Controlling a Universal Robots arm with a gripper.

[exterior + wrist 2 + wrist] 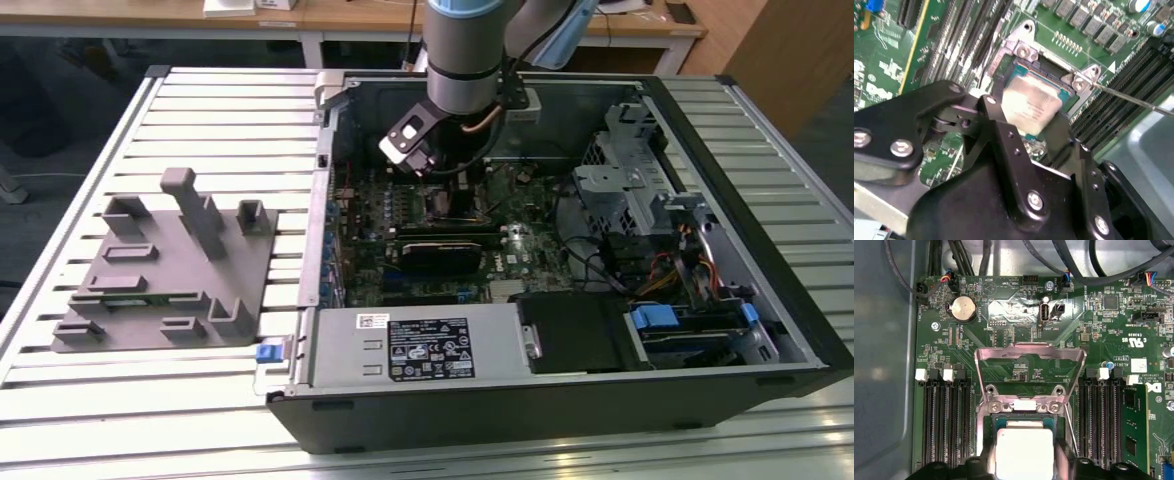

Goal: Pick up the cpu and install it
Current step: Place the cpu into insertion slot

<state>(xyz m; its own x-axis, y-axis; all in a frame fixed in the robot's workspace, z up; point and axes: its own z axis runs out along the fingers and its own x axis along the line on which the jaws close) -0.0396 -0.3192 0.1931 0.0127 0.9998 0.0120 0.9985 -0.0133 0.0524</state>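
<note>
The cpu (1030, 104), a small square chip with a pale silvery top, sits between my gripper's (1029, 119) black fingers (995, 114). The gripper is shut on it, directly over the motherboard socket (1026, 55). In the first wrist view the cpu (1024, 452) lies within the socket's outline, with a dark finger on each side and the gripper (1025, 461) around it. The socket's metal load plate (1030, 356) is flipped open. I cannot tell whether the chip rests in the socket or hovers just above it. In the exterior view the gripper (447, 172) reaches down into the open computer case.
The open case wall (320, 230) surrounds the motherboard. A power supply (414, 345) and drive cage (627, 185) stand nearby. Memory slots (946, 425) flank the socket and a thin lever (1134, 98) sticks out beside it. A grey fixture (160, 270) lies at the exterior view's left.
</note>
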